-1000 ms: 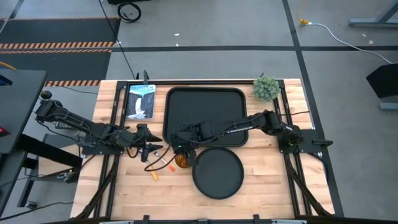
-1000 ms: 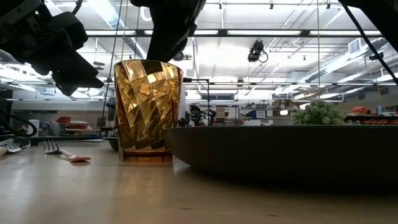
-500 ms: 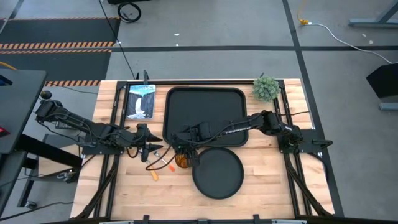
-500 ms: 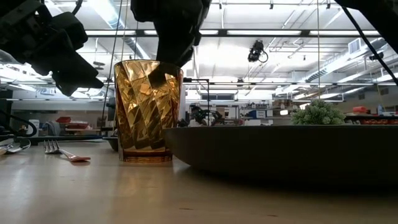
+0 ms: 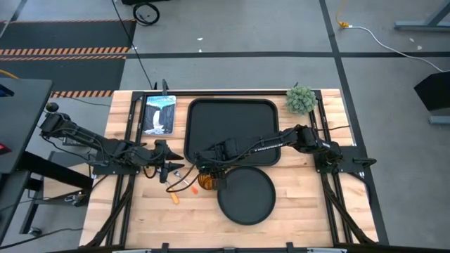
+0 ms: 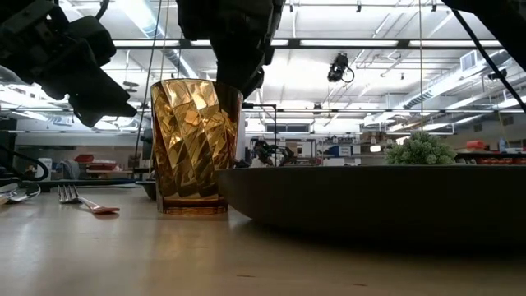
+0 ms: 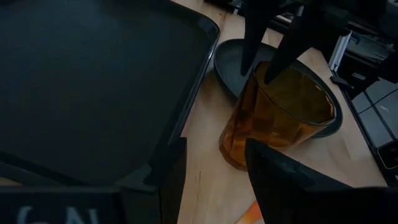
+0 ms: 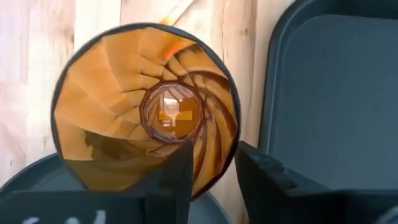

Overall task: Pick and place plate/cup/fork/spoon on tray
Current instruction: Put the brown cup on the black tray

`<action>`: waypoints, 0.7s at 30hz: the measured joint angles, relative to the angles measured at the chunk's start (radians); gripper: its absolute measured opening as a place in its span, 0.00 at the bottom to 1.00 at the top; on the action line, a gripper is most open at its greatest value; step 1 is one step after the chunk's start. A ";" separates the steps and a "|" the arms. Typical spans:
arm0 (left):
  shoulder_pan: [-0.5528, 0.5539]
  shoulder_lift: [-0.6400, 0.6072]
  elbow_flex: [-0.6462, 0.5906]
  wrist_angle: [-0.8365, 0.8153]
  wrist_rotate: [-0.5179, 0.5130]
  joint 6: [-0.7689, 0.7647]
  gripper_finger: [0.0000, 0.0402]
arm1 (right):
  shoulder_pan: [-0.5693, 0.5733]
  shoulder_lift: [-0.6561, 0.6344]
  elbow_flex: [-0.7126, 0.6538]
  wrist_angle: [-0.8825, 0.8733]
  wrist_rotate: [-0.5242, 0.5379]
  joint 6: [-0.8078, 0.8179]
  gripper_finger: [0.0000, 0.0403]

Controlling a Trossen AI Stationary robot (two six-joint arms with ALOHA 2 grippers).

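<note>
The right gripper (image 5: 208, 173) straddles the rim of the ribbed amber cup (image 5: 205, 181), jaws narrowly apart, near the table's middle; left gripper (image 5: 176, 166) jaws parted, empty.

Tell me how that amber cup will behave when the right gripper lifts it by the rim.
The cup looks rigid and empty, so probably light. One right gripper finger is inside its rim, one outside. Glossy ribbed walls may slip; it's tall and narrow-based, so tippy.

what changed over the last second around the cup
The right gripper came down over the cup: it hung above the rim, and now one finger is inside and one outside the wall, still open, not yet clamped. The cup, plate, tray, fork and left gripper stayed put.
</note>
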 joint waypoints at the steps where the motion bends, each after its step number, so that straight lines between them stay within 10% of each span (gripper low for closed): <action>1: 0.000 0.000 0.000 0.000 0.000 0.000 0.43 | 0.000 0.000 0.000 0.001 0.000 0.001 0.30; 21: 0.000 0.000 0.000 0.001 0.000 0.001 0.43 | -0.017 -0.002 0.001 0.012 -0.004 -0.011 0.05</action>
